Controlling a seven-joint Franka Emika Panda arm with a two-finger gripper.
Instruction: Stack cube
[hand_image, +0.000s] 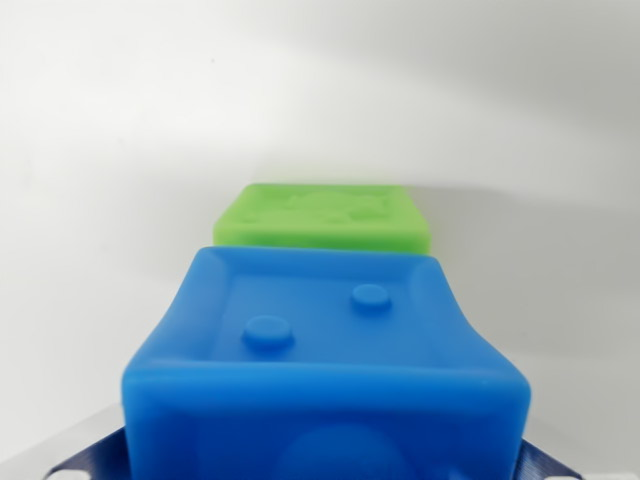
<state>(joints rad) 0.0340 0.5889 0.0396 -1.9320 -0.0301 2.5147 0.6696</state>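
Seemingly mid-task: blue cube (325, 370) fills wrist view's lower half, likely pinched in jaws, though grip itself hidden, cannot tell. Green cube (325, 216) sits beneath blue on white desk (90, 200). Blue already on green; letting go and backing off remain.

No text, label, brand or number can be read anywhere in the wrist view. The blue cube (325, 370) carries only two raised round dots on its recessed side face, like the pips of a die, and the green cube (325, 218) beneath it shows faint raised relief on its side face, too blurred to make out
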